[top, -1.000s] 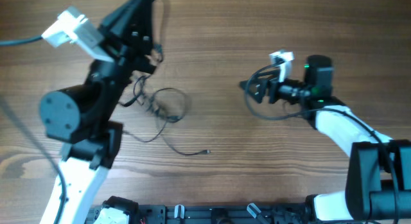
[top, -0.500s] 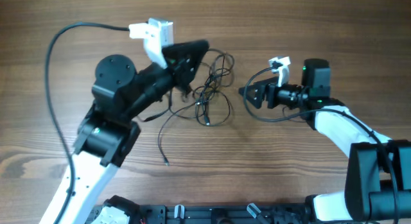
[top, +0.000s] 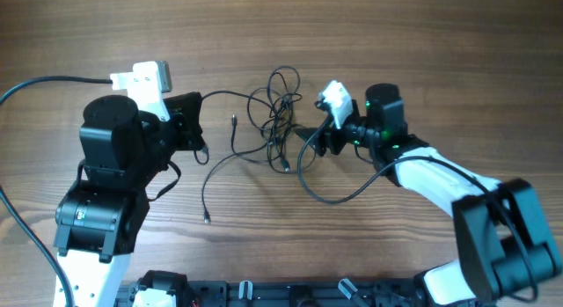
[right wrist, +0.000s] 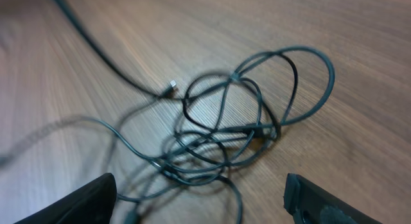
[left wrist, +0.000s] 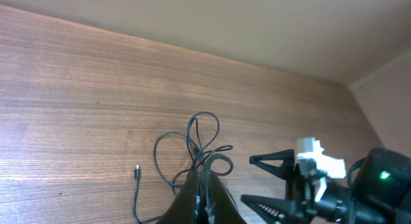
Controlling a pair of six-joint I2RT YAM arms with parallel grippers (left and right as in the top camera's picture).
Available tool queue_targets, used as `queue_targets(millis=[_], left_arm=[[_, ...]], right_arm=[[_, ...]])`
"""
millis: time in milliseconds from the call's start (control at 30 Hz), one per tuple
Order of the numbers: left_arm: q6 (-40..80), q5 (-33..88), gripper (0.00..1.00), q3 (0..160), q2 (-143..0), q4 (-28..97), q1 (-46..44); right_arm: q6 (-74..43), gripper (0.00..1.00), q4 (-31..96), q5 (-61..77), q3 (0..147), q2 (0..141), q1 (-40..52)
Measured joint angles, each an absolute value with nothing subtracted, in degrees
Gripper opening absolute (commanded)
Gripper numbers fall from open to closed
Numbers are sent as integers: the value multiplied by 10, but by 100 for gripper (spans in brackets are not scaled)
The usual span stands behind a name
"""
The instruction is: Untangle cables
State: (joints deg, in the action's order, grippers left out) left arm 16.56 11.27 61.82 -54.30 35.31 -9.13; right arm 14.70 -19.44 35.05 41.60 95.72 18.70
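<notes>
The cables [top: 277, 113] lie as a loose tangle of thin black loops on the wooden table, also seen in the left wrist view [left wrist: 199, 144] and the right wrist view [right wrist: 237, 121]. My left gripper [top: 195, 122] is to their left, shut on a strand that runs back into the tangle; its tips [left wrist: 204, 180] pinch that wire. My right gripper [top: 303, 138] is at the tangle's right edge, open, with its fingers [right wrist: 90, 198] wide on either side of the lower loops. Loose plug ends lie at left [top: 235, 120] and lower left [top: 207, 219].
A thick black cord [top: 44, 83] curves from the left arm off the left edge. The right arm's own cord [top: 334, 197] loops in the air by its wrist. The arm bases stand along the front edge [top: 264, 294].
The left arm swung back to the left, drawing a strand out of the tangle. The right arm moved left up to the cables, and its jaws narrowed slightly.
</notes>
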Motion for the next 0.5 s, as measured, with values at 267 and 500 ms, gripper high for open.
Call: queue_targets(millis=[267,500], left_arm=[[166,109,4,618,-542,378,-89],[166,109,4,618,-542,383,-89]], right_arm=[[214,77,-394,325,418,1039,194],[216,4,-397,337,498,1139,227]])
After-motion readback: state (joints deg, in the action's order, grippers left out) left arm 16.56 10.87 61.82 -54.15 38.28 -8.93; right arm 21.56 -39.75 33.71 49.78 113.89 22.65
